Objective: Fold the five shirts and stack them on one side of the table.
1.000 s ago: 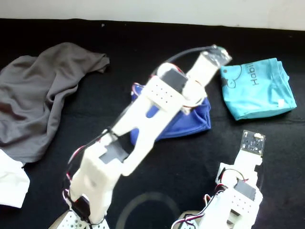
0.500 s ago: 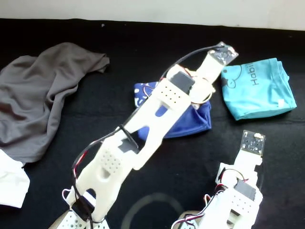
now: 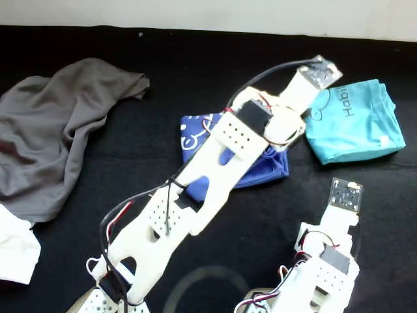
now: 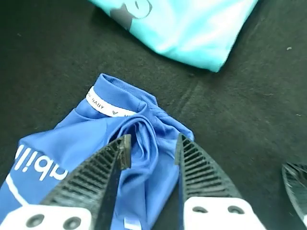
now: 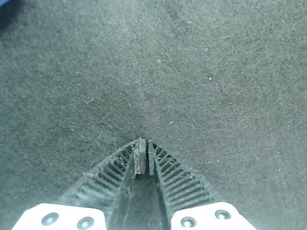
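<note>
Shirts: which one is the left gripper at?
The blue shirt, bunched under the open left gripper. The turquoise shirt lies folded beyond it; the grey shirt is crumpled far off.

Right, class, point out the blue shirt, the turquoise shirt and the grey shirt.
blue shirt (image 4: 76,134), left wrist view, fabric below the collar
turquoise shirt (image 3: 358,127), high view, middle of the fold
grey shirt (image 3: 52,130), high view, crumpled middle

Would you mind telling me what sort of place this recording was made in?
Probably a robotics test bench: a left arm and right arm of white plastic stand at a black-covered table, with a grey shirt, blue shirt and turquoise shirt lying on it.
</note>
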Action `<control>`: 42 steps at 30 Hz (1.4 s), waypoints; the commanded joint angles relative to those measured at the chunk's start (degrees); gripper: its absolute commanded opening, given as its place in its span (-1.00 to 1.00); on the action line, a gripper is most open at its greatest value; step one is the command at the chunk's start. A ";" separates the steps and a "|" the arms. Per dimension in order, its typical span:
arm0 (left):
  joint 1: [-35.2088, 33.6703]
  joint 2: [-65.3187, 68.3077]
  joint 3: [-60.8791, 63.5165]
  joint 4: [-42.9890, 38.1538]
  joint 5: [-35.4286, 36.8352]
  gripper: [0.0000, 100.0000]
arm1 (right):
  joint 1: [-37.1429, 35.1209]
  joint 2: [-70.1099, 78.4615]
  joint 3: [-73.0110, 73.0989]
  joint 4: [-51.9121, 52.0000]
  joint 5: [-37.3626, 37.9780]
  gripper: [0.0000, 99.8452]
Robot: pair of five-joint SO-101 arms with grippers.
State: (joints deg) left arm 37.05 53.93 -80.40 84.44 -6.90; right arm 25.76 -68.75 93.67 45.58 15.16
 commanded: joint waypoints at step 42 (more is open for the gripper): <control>-3.82 -2.77 0.22 11.87 0.18 -0.98 | -0.22 -0.13 0.57 -0.31 -0.53 -0.99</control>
State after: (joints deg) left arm 38.37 54.64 -80.04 97.10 -6.99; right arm 25.76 -68.75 93.67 45.58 15.16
